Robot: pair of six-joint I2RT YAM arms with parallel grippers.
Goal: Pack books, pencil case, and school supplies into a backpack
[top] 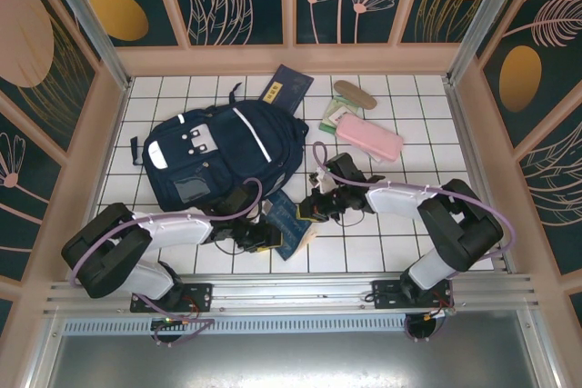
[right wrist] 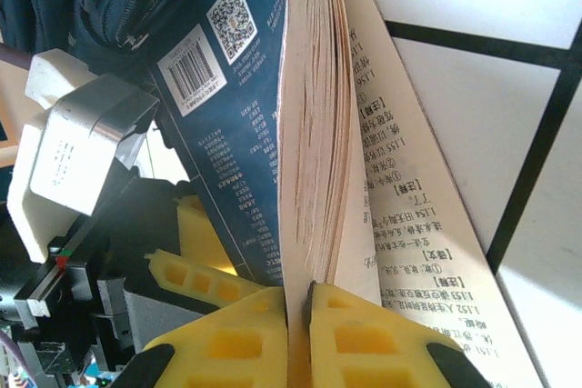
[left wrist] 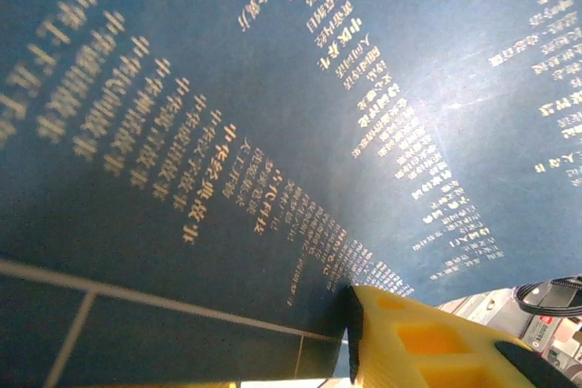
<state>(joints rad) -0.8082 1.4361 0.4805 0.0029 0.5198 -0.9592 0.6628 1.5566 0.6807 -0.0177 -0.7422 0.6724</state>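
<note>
**Blue book lifted, packing looks barely begun**

I'm pinching the blue book's (top: 289, 220) pages in the right hand (right wrist: 298, 315), as the right wrist view is showing. The left hand (top: 259, 233) is touching its cover, though I cannot tell its grip. The overhead view is showing the backpack (top: 223, 156) just beyond, with the pencil case (top: 369, 138) and black book (top: 286, 88) lying outside it on the worktop (top: 409, 224).

Cover of the blue softcover book with white print (left wrist: 273, 134): smooth card, a faint sheen recorded; its cream pages are noted as matt paper. Moulded yellow fingers (right wrist: 227, 343) of the right gripper (right wrist: 298, 306) are seen as matt plastic. The large navy backpack (top: 218, 147) is taken as woven cloth.
</note>
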